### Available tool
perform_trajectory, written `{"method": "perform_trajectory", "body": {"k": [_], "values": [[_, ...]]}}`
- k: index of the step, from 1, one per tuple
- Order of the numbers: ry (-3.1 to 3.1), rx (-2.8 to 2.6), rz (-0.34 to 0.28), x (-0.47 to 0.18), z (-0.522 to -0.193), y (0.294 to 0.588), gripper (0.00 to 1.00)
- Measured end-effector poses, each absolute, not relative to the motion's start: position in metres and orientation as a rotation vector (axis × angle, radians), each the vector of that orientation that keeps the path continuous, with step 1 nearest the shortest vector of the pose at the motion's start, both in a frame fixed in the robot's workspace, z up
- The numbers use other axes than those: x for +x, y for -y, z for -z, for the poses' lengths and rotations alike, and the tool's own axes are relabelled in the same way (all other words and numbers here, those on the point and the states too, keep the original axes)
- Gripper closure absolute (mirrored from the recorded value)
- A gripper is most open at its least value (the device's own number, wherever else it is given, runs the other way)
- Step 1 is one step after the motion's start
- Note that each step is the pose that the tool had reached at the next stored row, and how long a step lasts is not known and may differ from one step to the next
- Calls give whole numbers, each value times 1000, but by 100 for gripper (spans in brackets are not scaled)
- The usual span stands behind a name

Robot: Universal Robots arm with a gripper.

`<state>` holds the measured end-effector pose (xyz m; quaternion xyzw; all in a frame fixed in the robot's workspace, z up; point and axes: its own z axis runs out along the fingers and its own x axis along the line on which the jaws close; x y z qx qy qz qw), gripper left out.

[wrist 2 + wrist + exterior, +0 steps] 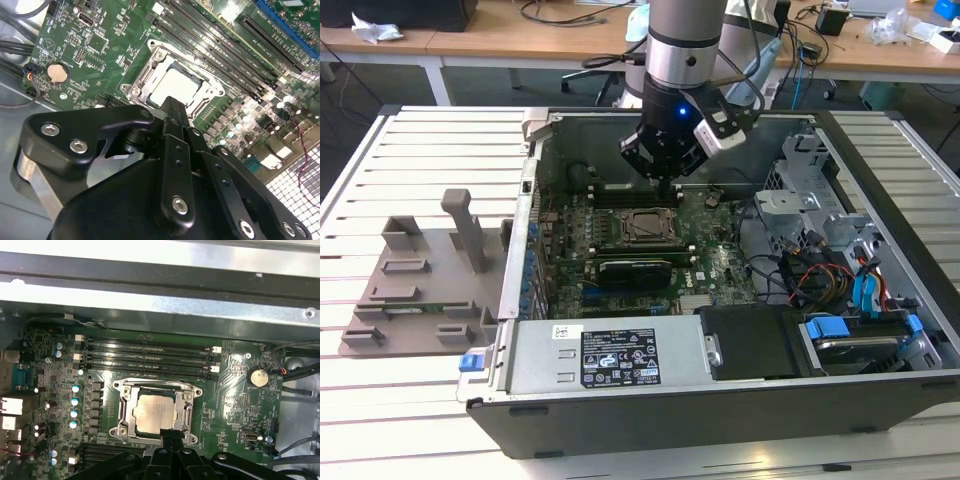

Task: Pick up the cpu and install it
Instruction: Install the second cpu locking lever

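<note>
Cpu [156, 413] lies flat in the socket frame [125, 412] near the middle of the motherboard [235, 405], silvery top up, in both wrist views [175, 85]. The hand [665, 172] hangs just above the socket in the centre of the exterior view, inside the open computer case [650, 400]. In the first wrist view its fingertip sits at the chip's lower edge. The fingers are closed, with nothing between them. The chip is square, with no long axis. Memory slots [150, 357] run along the frame's upper side, so room is tight there; the case stands on the slatted desk [420, 170].
</note>
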<state>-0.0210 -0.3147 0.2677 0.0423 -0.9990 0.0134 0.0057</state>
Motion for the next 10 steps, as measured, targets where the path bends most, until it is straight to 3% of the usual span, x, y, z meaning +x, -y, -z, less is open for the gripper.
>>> {"method": "perform_trajectory", "body": {"k": [10], "values": [[3127,132,-41,-21,-268,332,89]]}}
